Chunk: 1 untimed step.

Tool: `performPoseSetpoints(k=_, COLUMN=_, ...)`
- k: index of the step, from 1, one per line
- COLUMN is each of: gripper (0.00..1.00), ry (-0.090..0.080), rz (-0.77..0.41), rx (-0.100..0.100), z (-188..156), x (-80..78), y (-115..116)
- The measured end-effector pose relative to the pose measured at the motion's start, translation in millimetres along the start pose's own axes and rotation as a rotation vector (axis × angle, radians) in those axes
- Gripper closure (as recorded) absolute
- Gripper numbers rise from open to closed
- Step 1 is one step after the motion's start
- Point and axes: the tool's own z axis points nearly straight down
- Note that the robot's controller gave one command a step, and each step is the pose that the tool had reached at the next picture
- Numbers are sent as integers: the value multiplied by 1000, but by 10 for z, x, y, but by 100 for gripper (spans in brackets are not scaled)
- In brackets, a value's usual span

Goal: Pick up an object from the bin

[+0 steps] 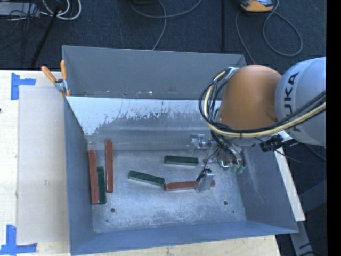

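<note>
Bin (160,233), grey metal, scuffed floor. Nearest the front wall, right of centre, a red bar (180,185) lay flat, running left-right, slightly tilted. Gripper (204,179) was down at that bar's right end, touching or just over it; could not tell whether it was apart, together, or clamped on the bar, since the tip was hidden by its own body. Just left of the red bar, a green bar (146,178) lay flat, angled, its right end near the red bar's left end. By the left wall, three bars lay side by side, lengthwise: outer red bar (93,177), short green bar (101,184), inner red bar (109,165). Further back, a far green bar (181,160) lay flat, left of the wrist. Above it all, the orange cover (248,97) with looped cables (210,97), arm in from the right.
</note>
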Motion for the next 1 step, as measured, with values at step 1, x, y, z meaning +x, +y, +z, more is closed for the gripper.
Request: performPoseSetpoints(k=1, gripper=0, ry=-1, rz=-254, rx=0, z=1109, x=244, y=110)
